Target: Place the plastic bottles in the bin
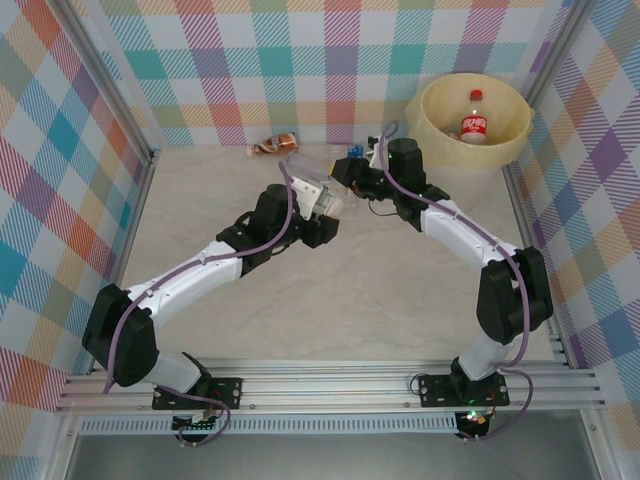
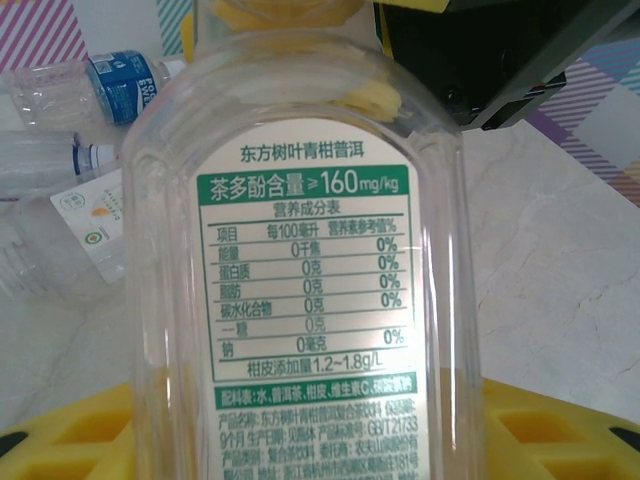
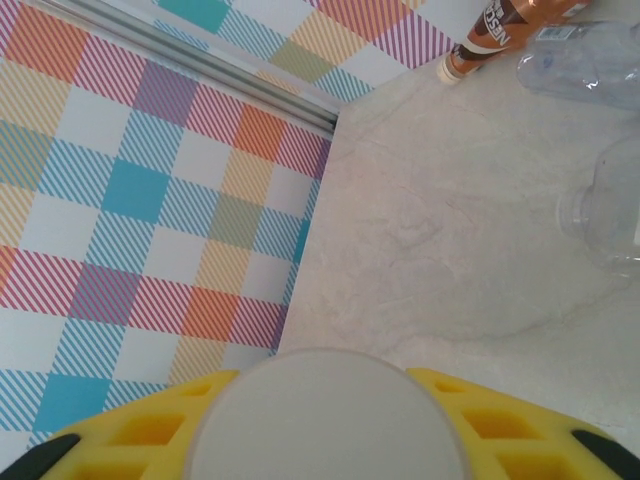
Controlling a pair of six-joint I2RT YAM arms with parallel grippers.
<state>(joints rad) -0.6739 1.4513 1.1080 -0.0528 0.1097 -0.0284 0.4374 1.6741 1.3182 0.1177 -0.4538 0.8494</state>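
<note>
My left gripper (image 1: pixel 330 205) is shut on a clear plastic bottle (image 2: pixel 310 250) with a green-and-white label, held above the table's middle. Its yellow fingers (image 2: pixel 70 435) flank the bottle's lower part. My right gripper (image 1: pixel 346 172) is just behind it, with its yellow fingers (image 3: pixel 130 430) closed around a round white bottle end (image 3: pixel 325 420). A blue-labelled bottle (image 1: pixel 355 152) lies right by it. A brown bottle (image 1: pixel 275 145) lies at the back wall. The cream bin (image 1: pixel 440 95) stands at the back right with a red-labelled bottle (image 1: pixel 473 125) inside.
More clear bottles (image 2: pixel 45 160) lie behind the held one, including a blue-labelled one (image 2: pixel 120 85). Checked walls and a metal rail (image 1: pixel 150 160) close in the table on three sides. The right arm's black body (image 2: pixel 480 50) sits close behind the left gripper.
</note>
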